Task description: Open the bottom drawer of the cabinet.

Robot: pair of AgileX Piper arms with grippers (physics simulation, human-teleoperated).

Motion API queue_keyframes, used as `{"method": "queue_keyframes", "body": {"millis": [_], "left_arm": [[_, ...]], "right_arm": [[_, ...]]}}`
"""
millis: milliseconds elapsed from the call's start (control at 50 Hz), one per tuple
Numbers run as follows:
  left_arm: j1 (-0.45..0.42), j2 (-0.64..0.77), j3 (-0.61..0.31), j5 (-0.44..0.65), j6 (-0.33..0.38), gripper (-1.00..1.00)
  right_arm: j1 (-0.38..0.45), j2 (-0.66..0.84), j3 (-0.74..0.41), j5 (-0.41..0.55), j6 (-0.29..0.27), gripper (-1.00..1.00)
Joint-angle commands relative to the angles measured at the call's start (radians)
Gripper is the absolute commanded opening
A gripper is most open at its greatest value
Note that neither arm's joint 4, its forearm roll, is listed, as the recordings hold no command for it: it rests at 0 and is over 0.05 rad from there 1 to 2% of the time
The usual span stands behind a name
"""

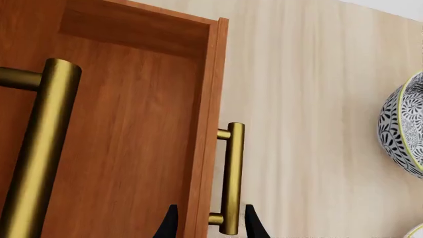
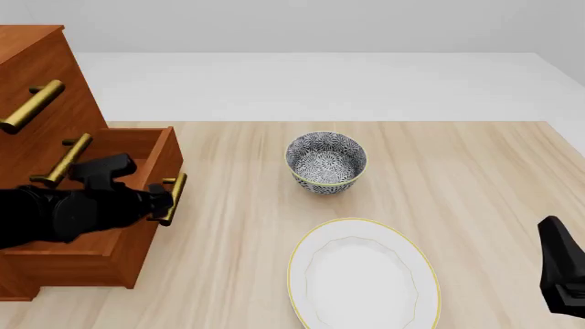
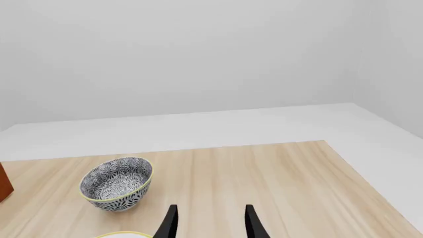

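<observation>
The cabinet (image 2: 37,89) is set at the table's (image 2: 475,178) left edge; the bowl (image 2: 327,162) is placed centrally, the plate (image 2: 363,274) nearer

Cabinet (image 2: 37,82) and plate (image 2: 366,274) cut off at edges.

Both arms are matte black all over, with blocky housings and no visible markings. The left pincer (image 1: 208,223) has two slim, pointed black fingers. The right pincer (image 3: 210,223) looks the same.
</observation>
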Motion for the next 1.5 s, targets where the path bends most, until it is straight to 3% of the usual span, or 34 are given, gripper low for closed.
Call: {"method": "queue_keyframes", "body": {"millis": [20, 820, 1240, 1500], "left_arm": [[-0.031, 0.024, 0.017, -0.035, -0.023, 1.0], [-0.252, 0.118, -0.011, -0.108, -0.133, 1.0], [-0.304, 0.144, -0.042, -0.111, -0.122, 1.0], [-0.278, 0.065, -0.064, -0.032, -0.076, 1.0]], "right_arm": [[0.0, 0.0, 0.013, -0.013, 0.0, 1.0], [0.0, -0.001, 0.065, -0.066, 0.004, 1.0], [0.001, -0.001, 0.061, -0.064, 0.007, 1.0], [0.001, -0.001, 0.056, -0.06, 0.008, 1.0]]}}
